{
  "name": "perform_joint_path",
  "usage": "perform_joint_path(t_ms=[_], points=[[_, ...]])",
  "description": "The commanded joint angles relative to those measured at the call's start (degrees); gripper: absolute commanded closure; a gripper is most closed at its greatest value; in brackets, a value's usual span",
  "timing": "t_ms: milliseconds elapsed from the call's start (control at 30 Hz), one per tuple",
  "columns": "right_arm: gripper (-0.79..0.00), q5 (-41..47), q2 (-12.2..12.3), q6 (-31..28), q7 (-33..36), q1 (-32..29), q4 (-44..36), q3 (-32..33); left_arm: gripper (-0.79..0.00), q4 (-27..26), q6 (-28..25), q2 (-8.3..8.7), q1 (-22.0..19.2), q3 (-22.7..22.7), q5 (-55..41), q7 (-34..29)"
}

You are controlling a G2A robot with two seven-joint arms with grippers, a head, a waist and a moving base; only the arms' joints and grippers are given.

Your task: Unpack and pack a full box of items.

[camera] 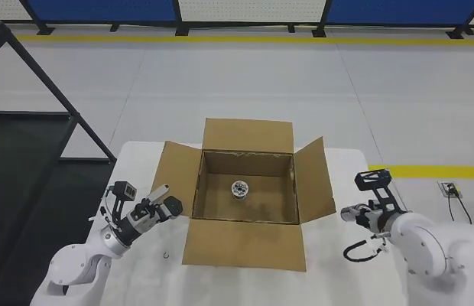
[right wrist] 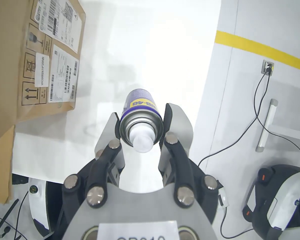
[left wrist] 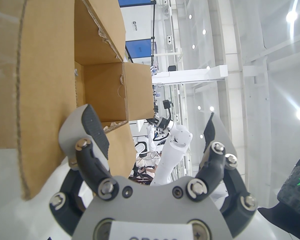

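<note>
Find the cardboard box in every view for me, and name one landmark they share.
Top view: the cardboard box stands mid-table, flaps open, between the two arms.
Left wrist view: the cardboard box lies just beyond the open left gripper, inner walls showing.
Right wrist view: its labelled outer face is beside the right gripper, which grips a spray can.
Shared landmark: the white table under the box.

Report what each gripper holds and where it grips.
Right gripper: shut on a spray can, clamped on its sides near the nozzle end. Left gripper: open, holding nothing.
</note>
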Motion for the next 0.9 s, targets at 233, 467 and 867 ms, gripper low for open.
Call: perform_joint_path(t_ms=[233,467,867], points=[[0.000,-3.20,-0.01,2.70,0.84,5.50,9.86,-5.65,-0.785,0.04,0.75,0.13,0.00,0.04,-0.61,-0.54],[0.000,-3.05,-0.11,3.67,0.02,9.03,17.30,-8.25,-0.785,-0.02,1.11,0.29,0.37,-0.32,-0.97,-0.88],[-0.058,-3.70,-0.09,4.92,-0.54,10.43,22.13,-10.93,-0.785,-0.73,1.04,0.48,0.86,-0.37,-0.53,-0.67]])
